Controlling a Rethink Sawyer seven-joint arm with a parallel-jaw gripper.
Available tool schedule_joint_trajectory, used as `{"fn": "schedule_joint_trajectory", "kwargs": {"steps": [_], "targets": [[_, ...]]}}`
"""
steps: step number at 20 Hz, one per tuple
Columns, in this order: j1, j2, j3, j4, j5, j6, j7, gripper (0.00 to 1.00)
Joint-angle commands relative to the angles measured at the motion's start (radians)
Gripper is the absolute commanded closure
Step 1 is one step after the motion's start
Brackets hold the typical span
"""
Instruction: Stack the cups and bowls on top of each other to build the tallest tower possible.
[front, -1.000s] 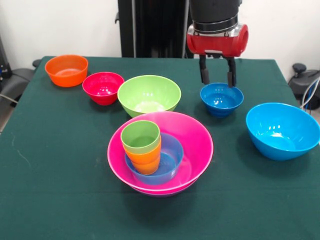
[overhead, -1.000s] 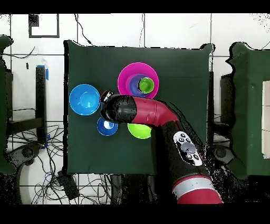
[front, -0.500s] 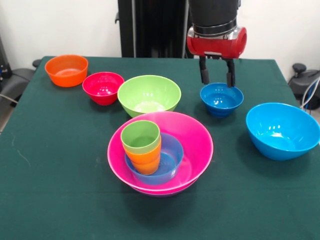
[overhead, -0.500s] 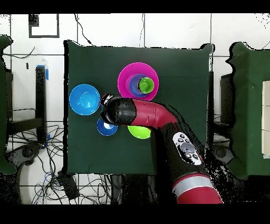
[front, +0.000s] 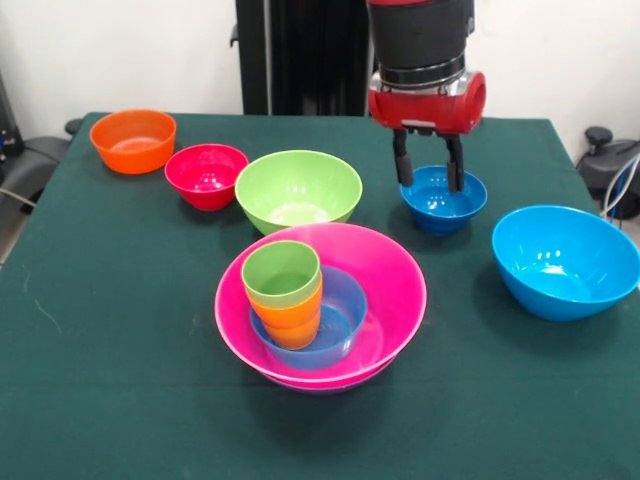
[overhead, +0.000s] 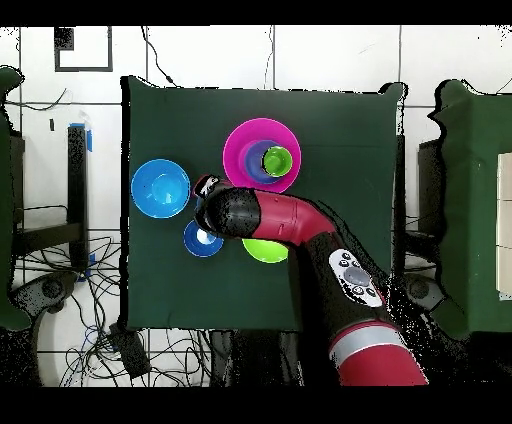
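Note:
The tower stands mid-table: a wide pink bowl (front: 395, 290) holds a small light-blue bowl (front: 343, 312), and in that bowl sits an orange cup (front: 295, 322) with a light green cup (front: 282, 270) nested in it. From overhead the pink bowl (overhead: 245, 150) and green cup (overhead: 277, 160) show beside the arm. My gripper (front: 428, 170) hangs open, high up on the near side of the small dark-blue bowl (front: 443, 200). One finger is outside the rim's left side and the other shows in front of the bowl's inside. It holds nothing.
A lime green bowl (front: 298, 188), a red bowl (front: 206, 173) and an orange bowl (front: 133, 138) line the far left. A large sky-blue bowl (front: 565, 260) sits at the right. Overhead, the arm covers part of the lime green bowl (overhead: 265, 252).
The gripper has come down a little and shifted slightly left in the front view, closer to the dark-blue bowl's rim. No bowl or cup has moved.

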Motion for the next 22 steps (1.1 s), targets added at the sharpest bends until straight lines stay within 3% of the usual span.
{"fn": "schedule_joint_trajectory", "kwargs": {"steps": [1, 22], "targets": [[-0.002, 0.091, 0.025, 0.077, 0.033, -0.092, 0.149, 0.0], [0.028, 0.073, 0.032, 0.131, 0.075, -0.125, 0.175, 0.0]]}}
